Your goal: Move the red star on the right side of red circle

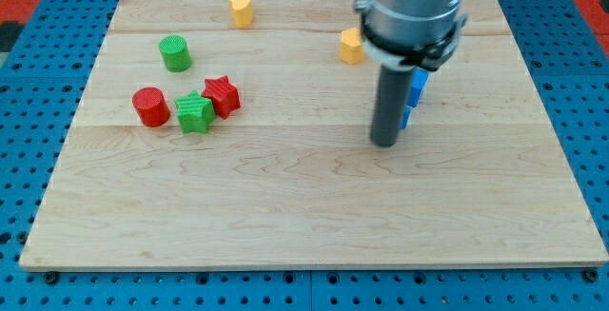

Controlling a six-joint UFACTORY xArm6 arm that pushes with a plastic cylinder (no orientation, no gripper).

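The red star lies at the view's left on the wooden board, touching the upper right of a green star. The red circle stands just left of the green star, so the green star sits between the two red blocks. My tip rests on the board right of centre, far to the right of the red star. A blue block shows partly behind the rod's right side.
A green cylinder stands above the red circle. A yellow block sits near the top edge. Another yellow block sits just up and left of the rod. Blue pegboard surrounds the board.
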